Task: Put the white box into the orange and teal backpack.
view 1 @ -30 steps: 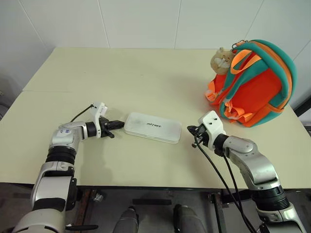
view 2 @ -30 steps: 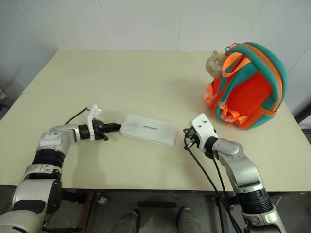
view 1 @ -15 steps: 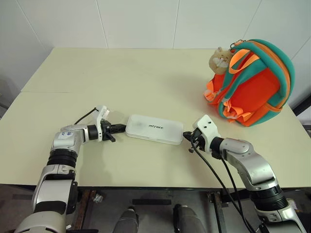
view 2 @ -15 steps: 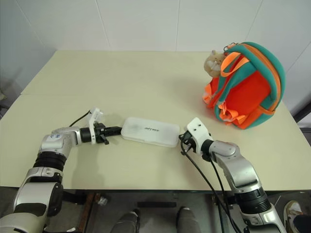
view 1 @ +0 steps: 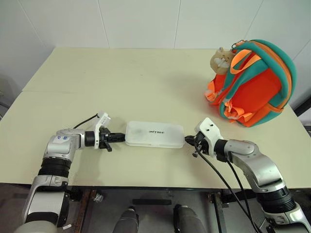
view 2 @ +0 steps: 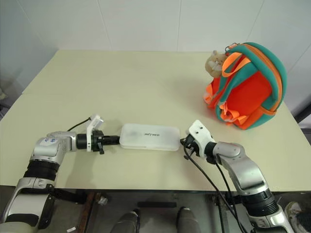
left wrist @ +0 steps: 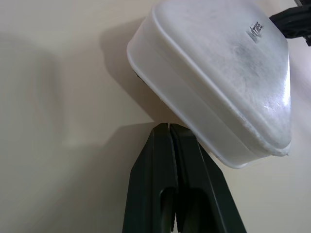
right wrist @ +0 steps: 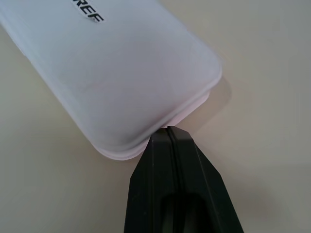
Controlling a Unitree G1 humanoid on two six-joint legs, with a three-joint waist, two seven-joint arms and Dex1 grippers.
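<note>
The white box lies flat on the table near its front edge, dark lettering up. My left gripper is shut, its tip against the box's left end; the left wrist view shows the joined fingertips touching the box. At the box's right end is my right gripper, also shut, and its tip meets the rim of the box. The orange and teal backpack stands upright at the far right, apart from both grippers, with a tan plush charm on top.
The cream table has a seam running across it on the left. Black cables hang from my right wrist over the table's front edge. A white wall rises behind the table.
The box has swung from slanted to lying along the table's front edge. Both shut grippers have drawn back toward the front edge, and the right one now touches the box's end.
</note>
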